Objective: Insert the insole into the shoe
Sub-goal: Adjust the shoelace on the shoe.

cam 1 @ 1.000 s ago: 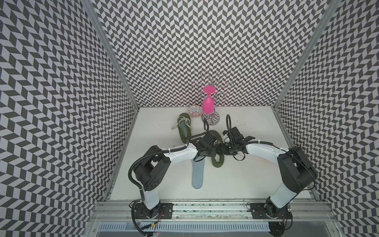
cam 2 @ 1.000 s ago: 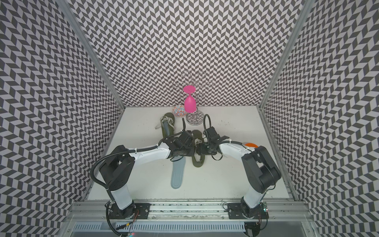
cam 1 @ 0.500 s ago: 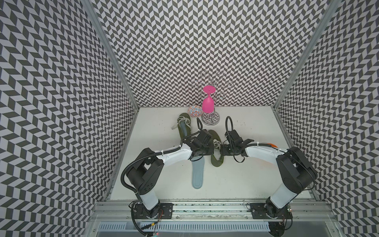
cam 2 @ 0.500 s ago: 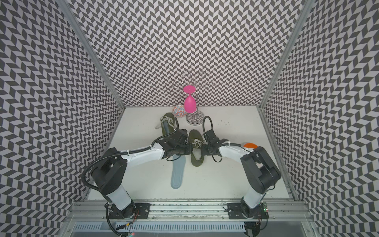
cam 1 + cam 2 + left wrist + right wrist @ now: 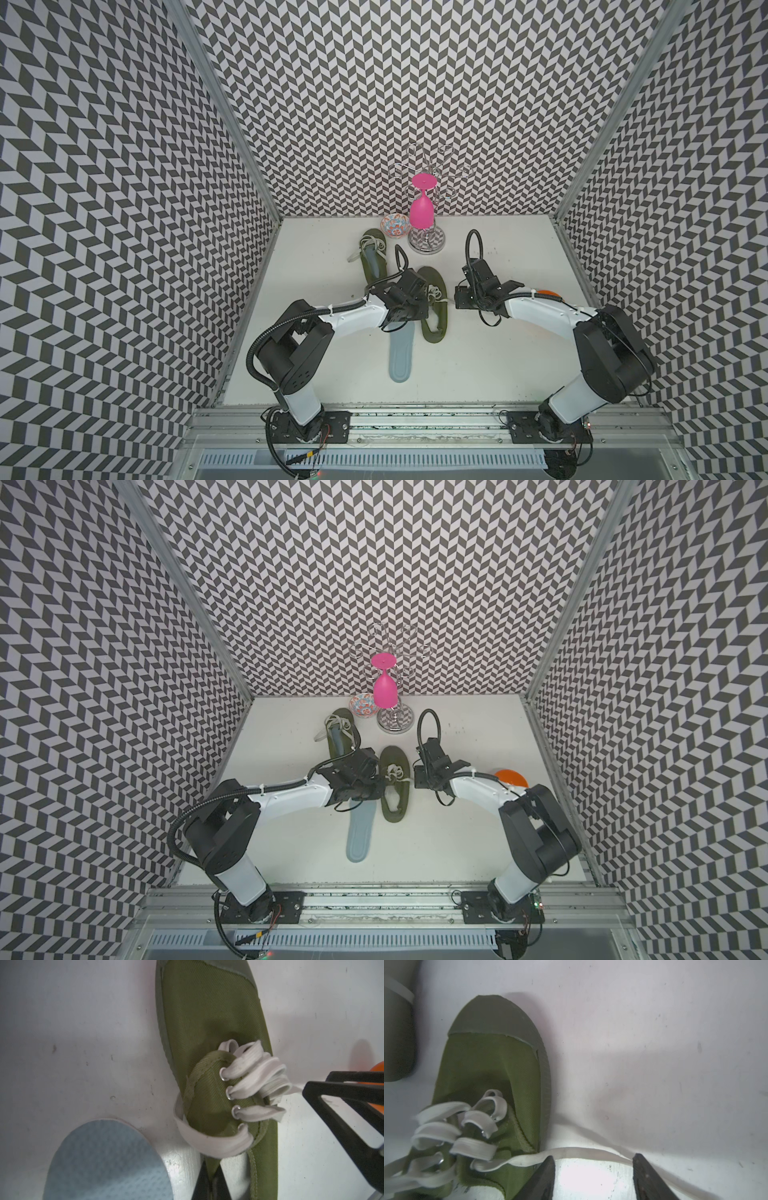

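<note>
An olive green shoe (image 5: 431,277) (image 5: 392,756) with loose white laces lies mid-table, toe toward the back wall. The blue-grey insole (image 5: 401,361) (image 5: 360,837) lies flat on the table at its left, partly under my left wrist. My left gripper (image 5: 423,309) (image 5: 212,1169) is shut on the green fabric at the left edge of the shoe (image 5: 207,1022) opening; the insole (image 5: 104,1163) is beside it. My right gripper (image 5: 457,300) (image 5: 592,1159) stands open just right of the shoe (image 5: 488,1064), holding nothing, with a white lace (image 5: 581,1151) lying across in front of its fingertips.
A second olive shoe (image 5: 371,262) with a blue insole inside lies further back on the left. Behind it are a patterned bowl (image 5: 395,225) and a chrome rack (image 5: 427,241) holding a pink glass (image 5: 422,212). An orange disc (image 5: 546,293) sits under the right arm.
My right gripper has pulled away to the right, off the shoe, which now shows between the two grippers. The left gripper stays shut on the shoe's edge.
</note>
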Robot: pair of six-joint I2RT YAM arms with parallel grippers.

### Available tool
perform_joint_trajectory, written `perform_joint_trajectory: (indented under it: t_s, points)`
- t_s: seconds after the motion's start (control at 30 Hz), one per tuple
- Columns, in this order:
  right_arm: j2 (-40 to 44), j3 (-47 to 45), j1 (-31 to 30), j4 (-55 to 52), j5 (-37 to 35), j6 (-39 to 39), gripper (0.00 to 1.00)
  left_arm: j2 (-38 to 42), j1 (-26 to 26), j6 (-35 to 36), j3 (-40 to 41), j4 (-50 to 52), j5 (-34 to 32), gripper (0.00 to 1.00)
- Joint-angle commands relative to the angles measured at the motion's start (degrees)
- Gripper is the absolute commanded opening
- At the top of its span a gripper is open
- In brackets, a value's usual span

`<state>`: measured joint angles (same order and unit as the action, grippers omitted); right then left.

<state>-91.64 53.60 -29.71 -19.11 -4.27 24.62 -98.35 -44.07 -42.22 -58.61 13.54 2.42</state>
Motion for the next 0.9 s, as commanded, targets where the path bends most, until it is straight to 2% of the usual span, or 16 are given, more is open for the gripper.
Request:
perform_joint_trajectory:
  t_s: [0.0,0.07,0.27,0.3,0.33,0.53,0.67,0.87]
  points:
    - [4.16,-1.11,-0.52,5.09,8.94,-0.87,0.65,1.67,0.20,-1.53,-0.06,-3.44,0.26,0.00]
    - [6.22,-2.81,-1.56,6.39,12.83,-1.20,0.69,1.73,0.36,-2.27,-0.42,-3.74,0.83,0.00]
    - [2.75,-4.28,-4.03,6.93,10.62,-1.31,0.74,2.26,1.18,-4.09,-0.33,-5.50,4.20,0.00]
    - [2.13,-3.71,-4.24,6.98,10.51,-1.47,0.81,2.41,1.26,-4.32,-0.26,-5.59,4.61,0.00]
    - [1.56,-3.09,-4.54,6.65,10.25,-1.68,0.83,2.55,1.35,-4.58,-0.21,-5.71,4.97,0.00]
    - [-1.68,-0.71,-5.97,5.92,6.83,-2.12,0.83,3.04,1.50,-4.56,-0.56,-6.25,5.77,0.00]
    - [-3.01,-0.43,-6.21,8.30,1.50,0.28,0.81,3.89,1.46,-5.32,0.40,-7.51,7.78,0.00]
    - [-1.66,-0.46,-6.10,7.15,-13.01,2.50,0.75,4.61,2.04,-6.34,0.54,-6.35,7.56,0.00]
